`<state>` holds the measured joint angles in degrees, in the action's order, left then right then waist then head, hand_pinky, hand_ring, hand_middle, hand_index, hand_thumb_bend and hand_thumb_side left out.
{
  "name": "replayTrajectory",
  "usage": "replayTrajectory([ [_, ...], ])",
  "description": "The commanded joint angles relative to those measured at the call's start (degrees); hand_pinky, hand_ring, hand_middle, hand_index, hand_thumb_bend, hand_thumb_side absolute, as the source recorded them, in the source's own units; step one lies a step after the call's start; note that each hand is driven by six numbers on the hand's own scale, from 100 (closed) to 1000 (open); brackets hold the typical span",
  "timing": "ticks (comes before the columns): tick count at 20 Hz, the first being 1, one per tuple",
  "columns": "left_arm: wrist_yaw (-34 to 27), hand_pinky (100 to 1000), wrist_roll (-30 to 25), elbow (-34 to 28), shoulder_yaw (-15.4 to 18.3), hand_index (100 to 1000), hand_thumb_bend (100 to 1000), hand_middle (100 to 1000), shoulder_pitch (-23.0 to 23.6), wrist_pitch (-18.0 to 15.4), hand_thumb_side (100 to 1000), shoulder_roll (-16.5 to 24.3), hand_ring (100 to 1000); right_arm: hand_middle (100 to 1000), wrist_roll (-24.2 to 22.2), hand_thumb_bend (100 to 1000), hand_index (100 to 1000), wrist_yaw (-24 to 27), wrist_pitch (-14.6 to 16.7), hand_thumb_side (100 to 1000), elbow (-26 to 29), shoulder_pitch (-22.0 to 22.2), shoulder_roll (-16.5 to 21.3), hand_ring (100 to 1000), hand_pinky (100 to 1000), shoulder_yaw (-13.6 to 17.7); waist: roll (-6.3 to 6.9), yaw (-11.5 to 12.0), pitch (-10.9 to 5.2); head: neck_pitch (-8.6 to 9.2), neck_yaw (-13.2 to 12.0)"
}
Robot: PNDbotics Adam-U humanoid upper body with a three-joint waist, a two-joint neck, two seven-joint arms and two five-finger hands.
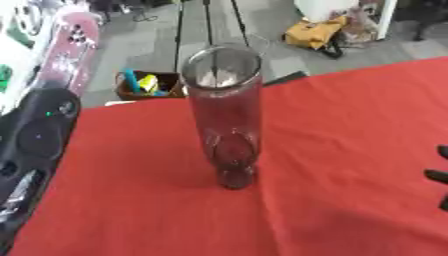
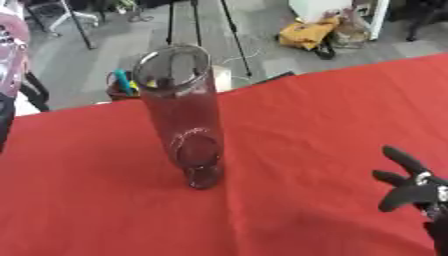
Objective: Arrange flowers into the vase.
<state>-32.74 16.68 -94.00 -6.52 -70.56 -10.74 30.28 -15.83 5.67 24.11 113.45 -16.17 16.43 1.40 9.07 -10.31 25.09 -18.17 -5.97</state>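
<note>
Nearest, at the lower right, the right hand (image 2: 413, 186) hovers over the red tablecloth (image 2: 306, 125) with its black fingers spread, holding nothing. Farther in, left of centre, the tall clear glass vase (image 2: 184, 120) stands upright. Beyond the table edge sits a yellow bag (image 2: 306, 34).

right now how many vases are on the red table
1. The clear glass vase stands upright on the red table, left of centre, with no flowers in it. The right hand is open at the right edge.
</note>
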Motion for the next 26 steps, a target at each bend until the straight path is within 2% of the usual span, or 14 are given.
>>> replayTrajectory([
  [1,-0.63,100,-0.6,-0.19,-0.46,100,100,100,-0.7,1.27,545,1.87,100,508,-0.01,100,663,-0.07,-0.33,916,1.14,-0.57,0.44,1000,872,0.37,-0.38,0.12,-1.35,2.16,0.65],
  [11,-0.28,100,-1.2,-0.47,-1.15,100,100,100,-0.23,1.88,545,1.56,100,507,-0.23,100,663,0.22,-0.86,914,1.14,-0.7,0.41,1000,873,0.35,-0.24,0.11,-1.57,2.77,1.11],
  [14,-0.41,100,-1.62,-0.46,-1.83,100,100,100,-0.08,1.98,562,1.12,100,507,-0.3,100,663,0.31,-0.98,913,1.14,-0.84,0.35,1000,873,0.33,-0.19,-0.02,-1.49,2.52,1.07],
  [17,-1.24,100,-1.7,0.11,-2.44,100,100,100,-0.14,3.47,597,0.71,100,507,-0.43,100,663,0.31,-1.02,913,1.14,-0.82,0.3,1000,874,0.28,-0.25,0.0,-1.43,2.14,1.07],
  [26,-2.65,100,0.23,-0.48,-3.02,100,100,100,-0.56,6.46,617,0.18,100,506,-0.79,100,663,0.22,-1.28,913,1.14,-0.84,0.11,1000,876,0.17,-0.23,0.01,-1.36,0.93,1.0],
])
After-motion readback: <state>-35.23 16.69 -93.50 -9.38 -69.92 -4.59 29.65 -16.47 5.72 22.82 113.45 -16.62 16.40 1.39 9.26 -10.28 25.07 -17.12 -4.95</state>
